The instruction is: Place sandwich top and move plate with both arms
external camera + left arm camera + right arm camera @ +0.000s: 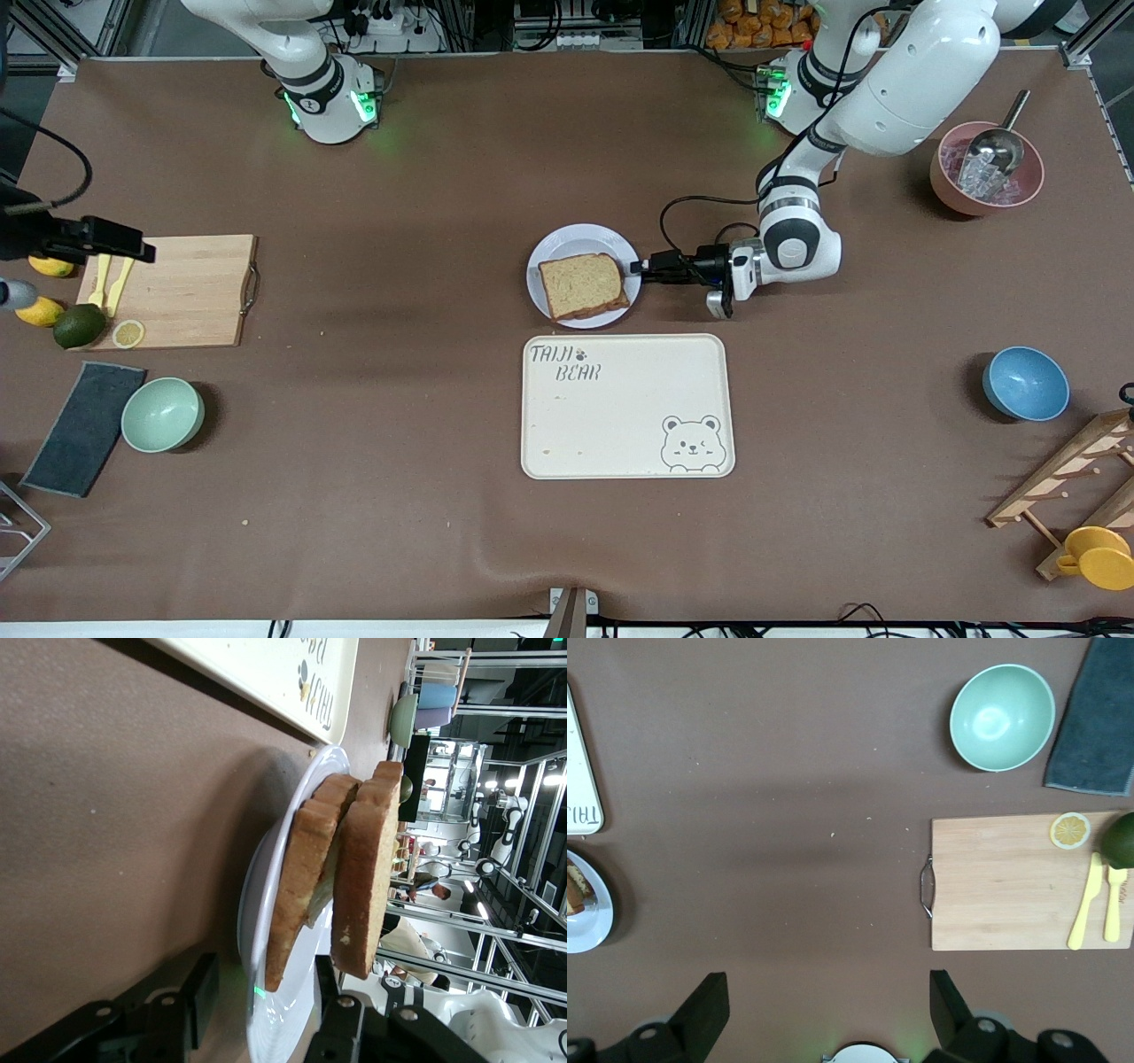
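Note:
The sandwich top [582,283], a tan bread slice with a darker crust, lies on a lower slice on the pale plate [567,244], just farther from the front camera than the cream tray. In the left wrist view the sandwich top [368,877] sits slightly shifted off the lower slice [301,877]. My left gripper [636,268] is low at the plate's rim on the left arm's side. It [263,979] is open with one finger under the plate [283,1019] and one over it. My right gripper [142,251] hangs wide open over the cutting board, holding nothing.
The bear tray [626,406] lies next to the plate. A cutting board [190,288] with lemon slice and yellow cutlery, a mint bowl [162,414] and a dark cloth [84,427] sit at the right arm's end. A blue bowl [1025,383], pink bowl [985,168] and wooden rack [1076,478] sit at the left arm's end.

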Robot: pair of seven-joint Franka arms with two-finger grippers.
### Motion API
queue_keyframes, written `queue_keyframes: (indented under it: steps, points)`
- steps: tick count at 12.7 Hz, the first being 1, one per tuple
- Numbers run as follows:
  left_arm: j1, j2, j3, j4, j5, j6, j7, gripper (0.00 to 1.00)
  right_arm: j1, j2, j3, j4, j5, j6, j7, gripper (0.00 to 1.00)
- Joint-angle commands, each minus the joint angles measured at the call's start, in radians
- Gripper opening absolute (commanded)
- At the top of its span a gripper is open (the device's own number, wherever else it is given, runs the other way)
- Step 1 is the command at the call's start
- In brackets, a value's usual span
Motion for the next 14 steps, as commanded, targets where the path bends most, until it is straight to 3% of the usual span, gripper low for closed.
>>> queue_keyframes:
  steps: [1, 4, 8, 14]
  points:
    - [-0.015, 0.064, -0.001, 0.029, -0.036, 0.019, 0.066, 0.44, -0.002, -0.138, 0.006, -0.179, -0.059, 0.103, 0.016, 1.00]
    - [-0.016, 0.078, 0.001, 0.045, -0.038, 0.019, 0.071, 0.31, -0.002, -0.180, 0.004, -0.247, -0.063, 0.160, 0.008, 1.00]
    - [-0.027, 0.098, 0.001, 0.056, -0.039, 0.030, 0.078, 0.25, 0.013, -0.148, 0.006, -0.149, -0.066, 0.154, 0.014, 1.00]
    - [-0.028, 0.118, 0.001, 0.059, -0.067, 0.030, 0.123, 0.09, 0.012, -0.146, 0.004, -0.130, -0.064, 0.153, 0.013, 1.00]
